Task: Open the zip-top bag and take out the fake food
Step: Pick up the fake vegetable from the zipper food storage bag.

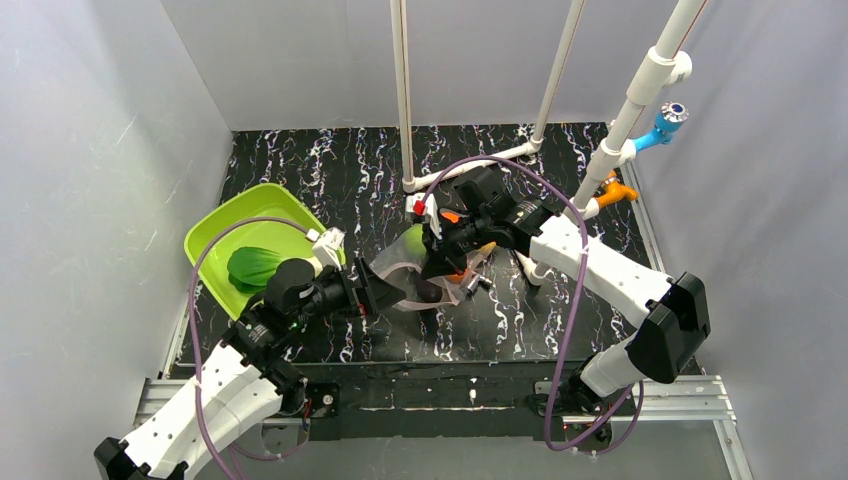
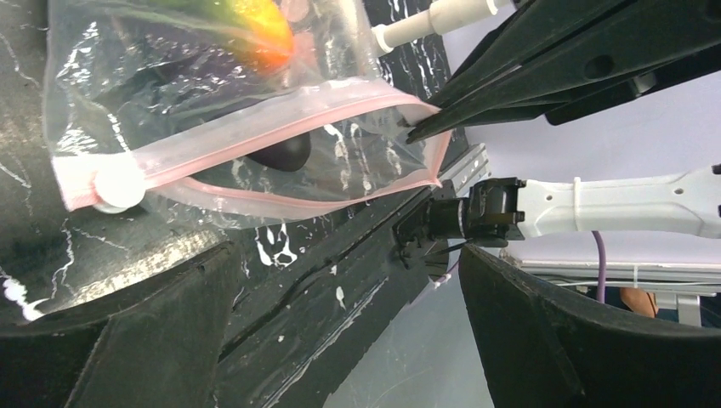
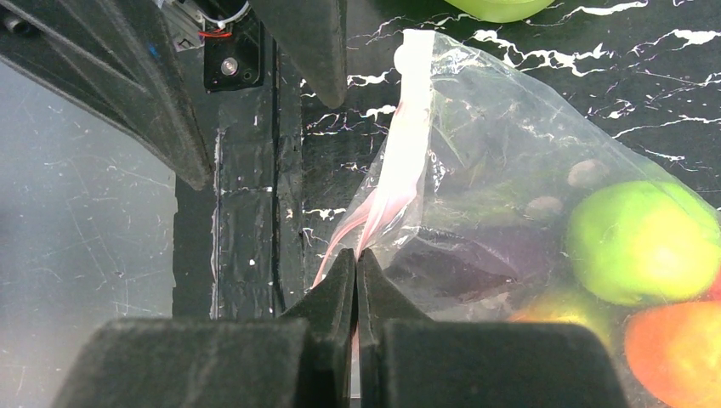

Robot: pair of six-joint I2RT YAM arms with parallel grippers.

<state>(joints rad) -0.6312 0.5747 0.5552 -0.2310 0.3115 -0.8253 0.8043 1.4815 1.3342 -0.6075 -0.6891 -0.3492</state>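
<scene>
The zip-top bag (image 1: 400, 270) lies mid-table, clear and crinkly, its pink zip strip (image 2: 281, 127) parted into a slit. My right gripper (image 3: 355, 259) is shut on one lip of that strip; in the top view it (image 1: 437, 268) reaches down onto the bag. Inside are fake food pieces: a green round fruit (image 3: 642, 242), an orange piece (image 3: 676, 348), a yellowish lemon (image 3: 561, 306) and a dark purple eggplant (image 2: 285, 153). My left gripper (image 1: 388, 288) is open, facing the bag's mouth, with nothing between its fingers (image 2: 127, 340).
A lime-green tray (image 1: 225, 225) at the left holds a leafy bok choy (image 1: 252, 265). White pipe posts (image 1: 404, 100) stand at the back, with blue (image 1: 668, 120) and orange (image 1: 615, 190) fittings on the right. Small metal fittings (image 1: 480, 283) lie beside the bag.
</scene>
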